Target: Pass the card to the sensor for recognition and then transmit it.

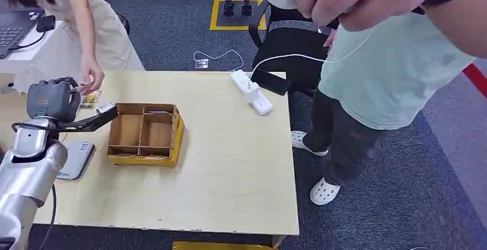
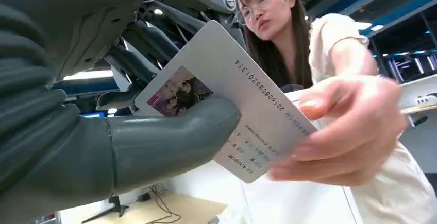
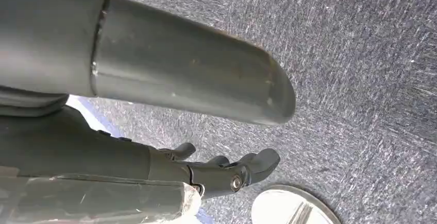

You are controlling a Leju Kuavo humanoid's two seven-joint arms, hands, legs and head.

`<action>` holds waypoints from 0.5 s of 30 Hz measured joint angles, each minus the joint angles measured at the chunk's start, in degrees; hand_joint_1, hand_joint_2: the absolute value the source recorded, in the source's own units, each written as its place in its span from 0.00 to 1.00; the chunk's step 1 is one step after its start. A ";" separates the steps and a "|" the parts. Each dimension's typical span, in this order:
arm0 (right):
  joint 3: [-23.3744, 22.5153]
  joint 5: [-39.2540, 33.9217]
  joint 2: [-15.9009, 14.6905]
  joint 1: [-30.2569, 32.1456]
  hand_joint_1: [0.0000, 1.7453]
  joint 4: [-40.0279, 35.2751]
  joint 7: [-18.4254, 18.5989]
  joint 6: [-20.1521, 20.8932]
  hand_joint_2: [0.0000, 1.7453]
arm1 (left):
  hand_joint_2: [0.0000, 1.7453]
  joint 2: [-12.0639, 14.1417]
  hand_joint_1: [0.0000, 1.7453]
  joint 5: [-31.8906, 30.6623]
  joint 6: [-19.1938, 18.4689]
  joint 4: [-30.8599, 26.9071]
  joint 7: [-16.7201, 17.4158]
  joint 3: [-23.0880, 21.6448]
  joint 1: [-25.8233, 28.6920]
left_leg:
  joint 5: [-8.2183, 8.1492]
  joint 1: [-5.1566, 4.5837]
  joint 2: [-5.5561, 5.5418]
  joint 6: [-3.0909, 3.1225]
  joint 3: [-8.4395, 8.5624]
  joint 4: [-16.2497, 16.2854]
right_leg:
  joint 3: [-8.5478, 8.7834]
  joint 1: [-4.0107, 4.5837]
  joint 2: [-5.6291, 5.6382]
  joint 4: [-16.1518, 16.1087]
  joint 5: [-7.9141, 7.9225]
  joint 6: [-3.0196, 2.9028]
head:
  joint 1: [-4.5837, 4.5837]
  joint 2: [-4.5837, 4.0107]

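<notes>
**Grey thumb on the card, a person reaching for it**

Wood-coloured tabletop lies below me in the head view. My left hand is raised over its left end, near the person in the cream top whose hand hangs just beside my fingers. A yellow cardboard tray with compartments stands to the right of my hand, and a flat grey device, which I take for the sensor, lies on the tabletop beside my forearm. A white power strip sits at the far edge, and a second person in a pale green shirt stands close on the right.

From my left wrist, the card is pinched between my thick grey thumb and the darker fingers behind it, tilted, printed face toward the camera. The person's hand touches the free end of it.

From my right wrist, that hand hangs over the dark carpet, fingers loosely apart and holding nothing.

I judge this to be the handover. To do it well I should hold the arm steady, keep the pinch firm until the person's grip is plainly closed on the free end, then ease thumb and fingers apart without twisting the card. Whether the sensor has read it I cannot tell.
</notes>
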 joint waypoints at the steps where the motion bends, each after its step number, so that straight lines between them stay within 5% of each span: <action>1: 0.02 0.00 0.00 0.00 0.00 0.00 -0.04 -0.02 0.00 | 1.00 0.20 1.00 -0.02 0.02 0.09 0.00 0.00 -0.03 | 0.00 0.00 0.00 0.00 0.00 0.00 | 0.00 0.00 0.00 0.00 0.00 0.00 | 0.00 0.00; 8: 0.11 -0.18 0.02 -0.06 0.00 0.04 -0.20 0.00 0.00 | 1.00 0.88 1.00 0.35 -1.49 0.50 -1.29 0.00 -0.02 | 0.00 0.02 0.00 0.00 -0.02 0.00 | 0.02 0.01 0.00 0.01 0.00 0.00 | 0.00 0.00; 15: 0.11 -0.31 0.02 0.01 0.00 0.04 -0.39 0.00 0.00 | 1.00 5.42 1.00 3.34 -4.42 -0.46 -6.10 0.00 4.90 | 0.00 0.04 0.07 -0.01 -0.02 -0.04 | -0.05 0.03 0.08 0.01 -0.02 -0.03 | 0.00 0.00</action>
